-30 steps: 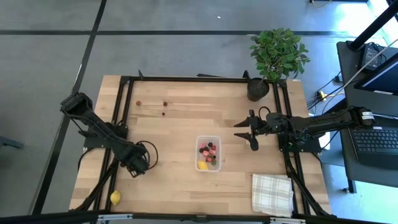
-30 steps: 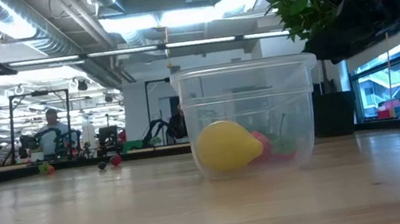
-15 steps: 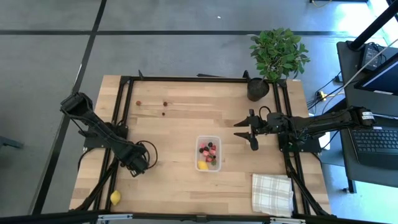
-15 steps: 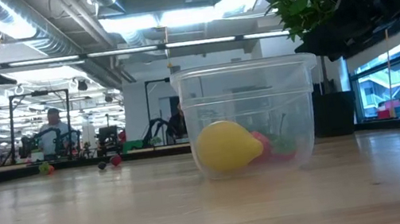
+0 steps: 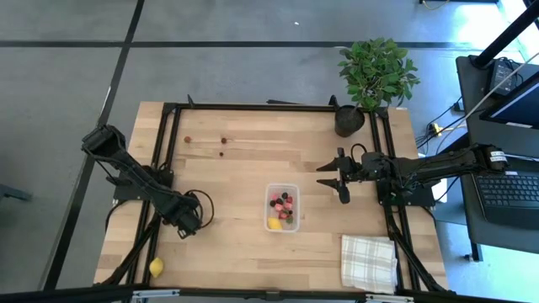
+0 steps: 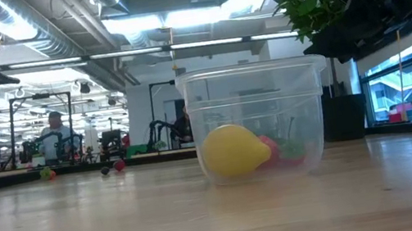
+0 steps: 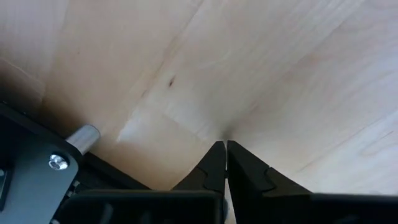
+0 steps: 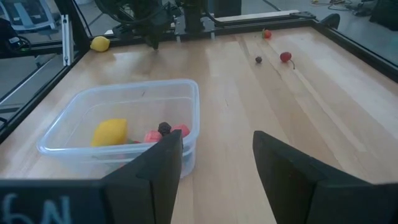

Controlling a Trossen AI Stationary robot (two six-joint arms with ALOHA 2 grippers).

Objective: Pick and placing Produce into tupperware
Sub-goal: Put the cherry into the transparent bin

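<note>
Our left gripper (image 7: 225,149) is clenched on nothing above bare wood; our right gripper (image 8: 214,168) hangs released beside the clear rectangular plastic tupperware (image 5: 283,208) holding red and yellow produce (image 8: 163,132)

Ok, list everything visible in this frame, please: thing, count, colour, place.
tupperware: one, clear, table centre, holding one yellow piece plus red and dark bits.
lemon: one, yellow, near-left table corner.
loose berries: three, red and dark, far-left of table.
cloth: one, white checked, near-right corner.
plant: one, green, black pot, far-right corner.
laptop: one, dark, right of table.
left gripper: shut, empty, near left edge.
right gripper: open, right of tupperware.
</note>
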